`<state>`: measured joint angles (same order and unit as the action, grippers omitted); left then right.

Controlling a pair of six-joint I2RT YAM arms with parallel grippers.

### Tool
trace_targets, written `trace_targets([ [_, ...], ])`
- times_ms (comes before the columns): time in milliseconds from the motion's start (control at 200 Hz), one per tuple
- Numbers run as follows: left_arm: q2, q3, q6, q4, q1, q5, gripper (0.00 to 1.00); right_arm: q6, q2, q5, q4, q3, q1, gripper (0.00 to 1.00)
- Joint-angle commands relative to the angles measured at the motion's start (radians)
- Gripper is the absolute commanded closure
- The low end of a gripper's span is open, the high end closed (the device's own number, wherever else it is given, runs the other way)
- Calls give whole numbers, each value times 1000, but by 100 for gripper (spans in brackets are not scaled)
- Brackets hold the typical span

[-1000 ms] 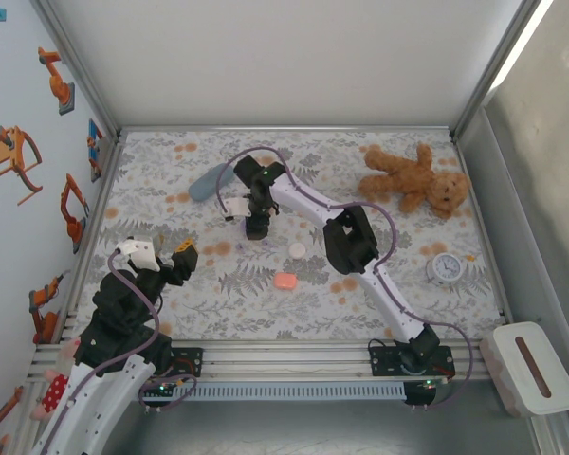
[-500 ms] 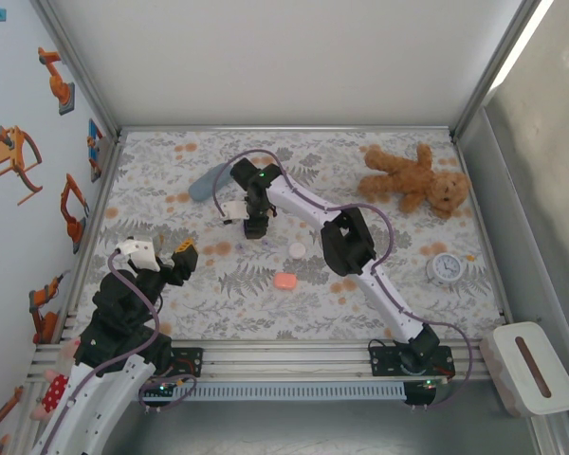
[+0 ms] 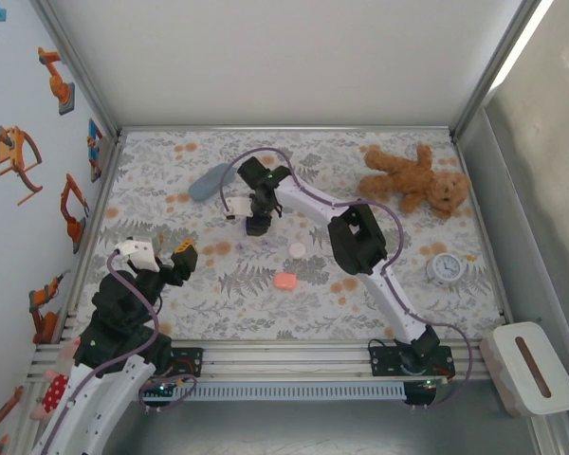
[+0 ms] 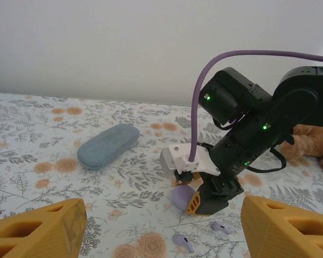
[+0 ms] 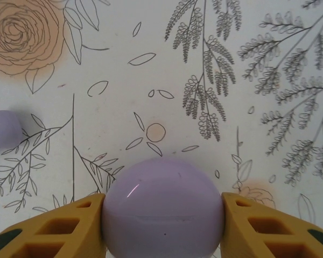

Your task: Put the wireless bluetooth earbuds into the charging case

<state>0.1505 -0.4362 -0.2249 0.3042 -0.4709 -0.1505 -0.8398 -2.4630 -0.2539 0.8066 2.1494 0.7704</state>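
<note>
My right gripper (image 3: 257, 226) (image 5: 164, 215) is shut on a rounded lilac charging case (image 5: 164, 207) (image 4: 184, 198), a finger pressed against each side, low over the floral mat. Two small lilac earbuds lie on the mat just in front of it, one (image 4: 183, 242) nearer my left wrist camera and one (image 4: 220, 228) to its right. One of them shows blurred at the left edge (image 5: 2, 129) of the right wrist view. My left gripper (image 3: 175, 258) (image 4: 161, 231) hangs open at the near left, nothing between its fingers.
A pink case (image 3: 284, 281) and a white round case (image 3: 297, 250) lie mid-mat. A blue-grey glasses case (image 3: 206, 181) is at the back left, a teddy bear (image 3: 412, 178) back right, a small clock (image 3: 446, 268) right, a tissue box (image 3: 526, 368) off the mat.
The right arm's wrist and elbow have shifted slightly while its gripper stays over the same spot on the lilac case. The left arm has not moved.
</note>
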Motion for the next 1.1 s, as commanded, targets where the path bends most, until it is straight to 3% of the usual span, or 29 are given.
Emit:
trace_targets([
  [0,2,-6,-31,-13,0,-19,25,67,160,-42,-146,-71,-9,54],
  [326,119,-22,-164,-117,1,40,25,215,556,-54,-542,-496,-14,54],
  [631,394,-194,-267,-215,0,281,28,290,871,22,-750,-819,34,54],
  [831,570,-284,-361,-340,-1,482,30,314,966,70,-816,-921,74,54],
  [1097,680,-325,-402,-416,-5,568,32,317,998,100,-843,-944,116,55],
])
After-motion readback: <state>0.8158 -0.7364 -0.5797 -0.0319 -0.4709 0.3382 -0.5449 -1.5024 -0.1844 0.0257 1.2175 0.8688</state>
